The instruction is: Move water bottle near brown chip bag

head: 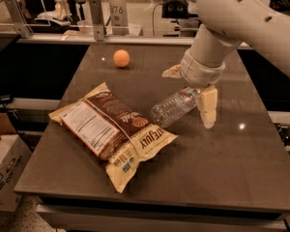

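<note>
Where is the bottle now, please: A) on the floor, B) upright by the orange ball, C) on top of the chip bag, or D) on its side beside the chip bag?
D: the bottle lies on its side on the table, base by the chip bag, neck end inside the open gripper.

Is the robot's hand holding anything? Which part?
Nothing: the gripper is open, straddling the cap end of the water bottle, which lies on the table.
</note>
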Motion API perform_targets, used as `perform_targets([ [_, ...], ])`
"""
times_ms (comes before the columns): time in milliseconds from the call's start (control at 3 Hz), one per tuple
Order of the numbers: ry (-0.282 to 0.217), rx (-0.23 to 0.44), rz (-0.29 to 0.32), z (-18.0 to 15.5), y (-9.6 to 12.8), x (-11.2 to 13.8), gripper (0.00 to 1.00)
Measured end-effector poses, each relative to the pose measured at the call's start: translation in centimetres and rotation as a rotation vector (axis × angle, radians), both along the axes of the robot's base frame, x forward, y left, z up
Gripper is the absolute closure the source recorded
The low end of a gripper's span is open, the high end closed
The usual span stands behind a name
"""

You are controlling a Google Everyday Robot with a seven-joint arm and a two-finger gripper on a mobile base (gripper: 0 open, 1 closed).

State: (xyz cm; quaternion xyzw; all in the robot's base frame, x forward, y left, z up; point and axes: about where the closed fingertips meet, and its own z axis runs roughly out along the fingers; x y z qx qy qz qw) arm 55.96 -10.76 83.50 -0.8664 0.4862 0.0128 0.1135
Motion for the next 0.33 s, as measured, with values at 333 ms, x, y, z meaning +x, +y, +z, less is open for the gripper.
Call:
perform_targets([
  [333,0.0,0.0,0.0,0.0,0.0,0.0,0.0],
])
